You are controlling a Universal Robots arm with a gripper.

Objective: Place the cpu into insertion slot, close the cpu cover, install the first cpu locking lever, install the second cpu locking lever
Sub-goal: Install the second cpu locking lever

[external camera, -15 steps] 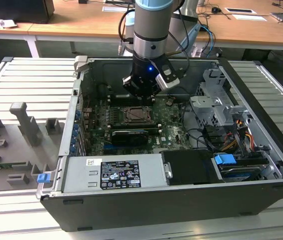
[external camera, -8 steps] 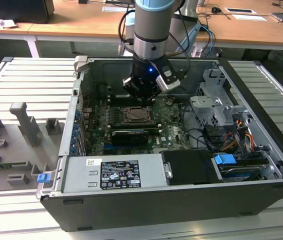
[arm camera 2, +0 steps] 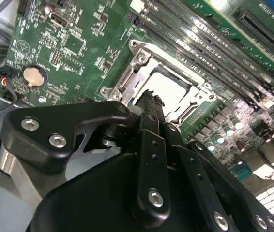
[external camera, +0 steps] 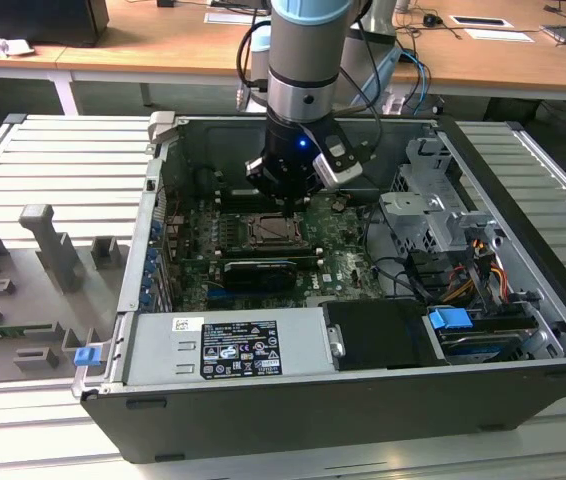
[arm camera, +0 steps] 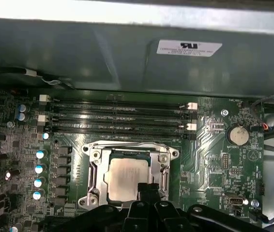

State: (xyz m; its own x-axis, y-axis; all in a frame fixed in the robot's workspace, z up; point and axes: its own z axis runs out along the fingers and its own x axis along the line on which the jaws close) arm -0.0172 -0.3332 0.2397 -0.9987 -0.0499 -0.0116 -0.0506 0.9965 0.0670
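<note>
One step looks done: we see the cpu (arm camera: 126, 178) seated in the insertion slot (arm camera: 94, 180), cover down; our claw (arm camera: 148, 190) hovers pinched shut, empty, so we judge the levers not in hand.

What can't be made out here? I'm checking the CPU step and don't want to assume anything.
- Near edge of the cpu and insertion slot: hidden by the gripper in both wrist views.
- Locking levers: too thin to tell apart from the cpu cover frame.
- Socket in the exterior view: too small, partly behind the arm.
- Memory slots: contents blurred by glare.
</note>
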